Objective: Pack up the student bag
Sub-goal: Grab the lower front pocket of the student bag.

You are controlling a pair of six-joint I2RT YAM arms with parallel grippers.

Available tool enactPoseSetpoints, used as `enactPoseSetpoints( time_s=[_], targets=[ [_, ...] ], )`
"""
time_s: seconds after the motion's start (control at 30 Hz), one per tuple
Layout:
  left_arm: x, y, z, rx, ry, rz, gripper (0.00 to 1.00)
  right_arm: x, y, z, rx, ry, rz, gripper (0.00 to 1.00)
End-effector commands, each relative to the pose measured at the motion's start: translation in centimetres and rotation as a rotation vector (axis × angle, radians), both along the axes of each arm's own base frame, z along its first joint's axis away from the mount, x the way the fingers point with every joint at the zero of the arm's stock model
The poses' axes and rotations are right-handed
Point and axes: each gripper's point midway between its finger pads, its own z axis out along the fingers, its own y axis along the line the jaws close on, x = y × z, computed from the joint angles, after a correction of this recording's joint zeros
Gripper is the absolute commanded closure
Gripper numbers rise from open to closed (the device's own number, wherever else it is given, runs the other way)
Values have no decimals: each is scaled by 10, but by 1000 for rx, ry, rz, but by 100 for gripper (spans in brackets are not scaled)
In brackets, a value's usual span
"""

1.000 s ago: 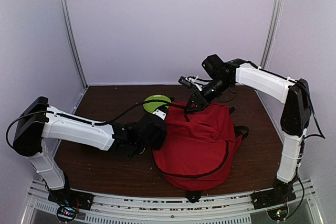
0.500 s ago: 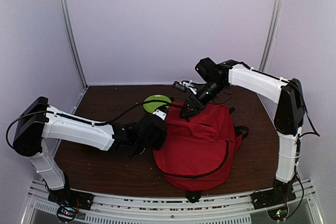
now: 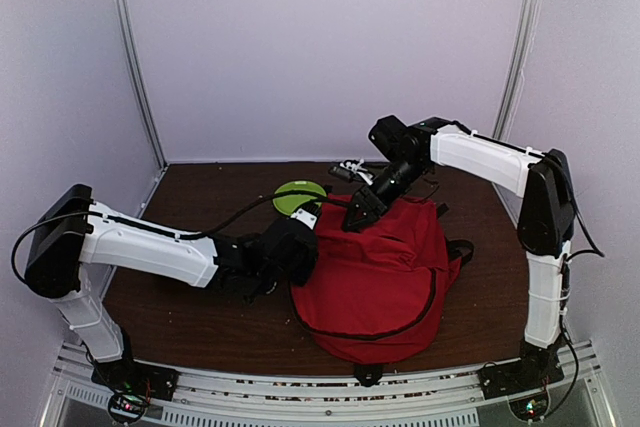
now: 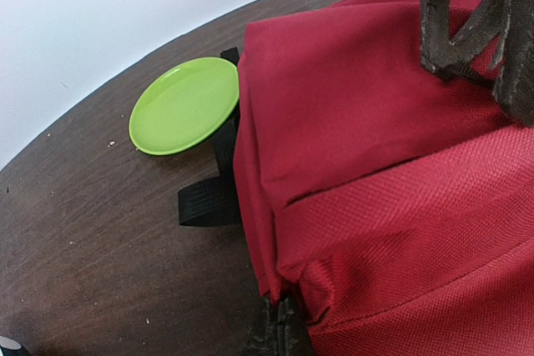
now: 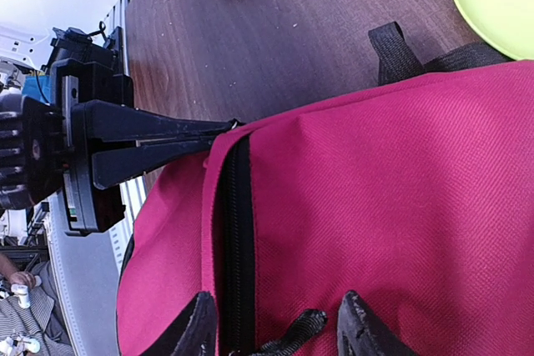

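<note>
1. Working on a brown table; the only loose things on it that I can see are one plate and a small blue-and-white object, no books or pens in view.
2. Bag: the red bag lies flat at centre-right of the table, between my two arms. It looks shut. No opening shows in any view, so nothing counts as packed yet.
3. Left gripper: closed tight, with the tips pinching the fabric at the bag's left edge, near the end of the zipper line. My read is that this is an anchor hold to keep the bag from sliding.
4. Right gripper: jaws apart and holding nothing, down at the far top of the bag.
5. Plate: green, empty, on the table just beside the bag's far-left corner, next to a black strap. It is not in the bag.
6. Zipper: the black track I can see is closed.
7. Zipper pull: a black tab sitting between my right fingertips, not yet gripped.
8. Progress, my judgement: early. Done: the bag is pinned and the right jaws are lined up on the pull. Left to do: grip the pull, unzip, load items, close.
</note>
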Motion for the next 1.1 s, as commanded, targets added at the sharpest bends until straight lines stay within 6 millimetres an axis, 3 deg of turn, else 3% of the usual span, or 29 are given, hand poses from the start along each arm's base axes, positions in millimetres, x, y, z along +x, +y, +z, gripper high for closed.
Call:
enactPoseSetpoints(
  time_s=[0.0, 0.2, 0.4, 0.57, 0.67, 0.8, 0.97, 1.07],
  targets=[
    [1, -1, 15, -42, -33, 8, 100, 11, 1, 3, -20, -60, -15, 48],
    [1, -1, 15, -38, -35, 8, 100, 10, 0, -2, -26, -46, -16, 49],
    [1, -1, 15, -37, -35, 9, 100, 2, 4, -1, 3, -1, 16, 62],
    [1, 0, 14, -30, -35, 9, 100, -6, 5, 7, 33, 21, 44, 65],
    [2, -1, 13, -23, -36, 7, 100, -7, 5, 11, 43, 16, 51, 79],
    [2, -1, 12, -14, -37, 10, 100, -12, 4, 27, 77, 1, 68, 99],
    [3, 3, 11, 7, -41, 22, 100, -14, -7, 55, 135, -37, 52, 100],
    [4, 6, 10, 25, -41, 34, 100, -15, -23, 65, 177, -33, 28, 100]
  ],
)
